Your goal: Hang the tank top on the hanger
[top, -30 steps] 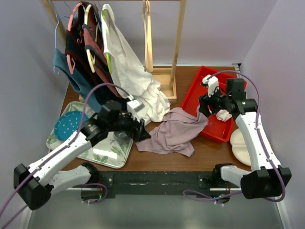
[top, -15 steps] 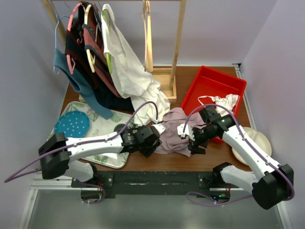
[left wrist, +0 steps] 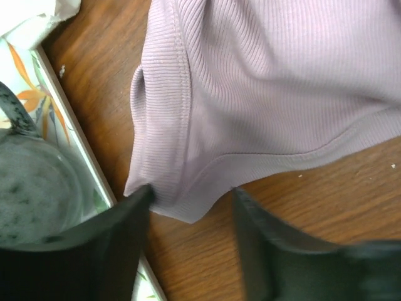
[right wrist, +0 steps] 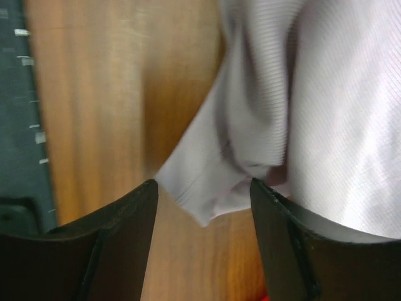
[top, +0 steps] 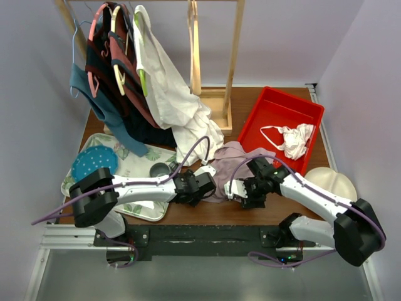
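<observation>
1. The dusty mauve-pink ribbed tank top lies crumpled on the brown wooden worktop, near the front edge and between the two arms.
2. The step in hand looks like the first pick-up: both arms are low over the garment, one at each end of its near edge.
3. The left gripper has its fingers moderately apart, with a stitched hem corner lying between them but not pinched. The right gripper is the same, its fingers spread either side of a folded corner and holding nothing.
4. The next move probably calls for both pairs of fingers to shut on the fabric. The cloth is thin and soft, so a shallow bite could slip off the hem.
5. The pale natural-wood hanger hangs on the wooden rack at the back, well apart from the tank top. The lift has to carry the garment that way.
6. Only the top view shows the hanger and the spacing of the arms, but their wrists hide the fingertips there.
7. Only the wrist views show the fabric between the fingers. The left one also shows a floral-print tray just beside the hem.
</observation>
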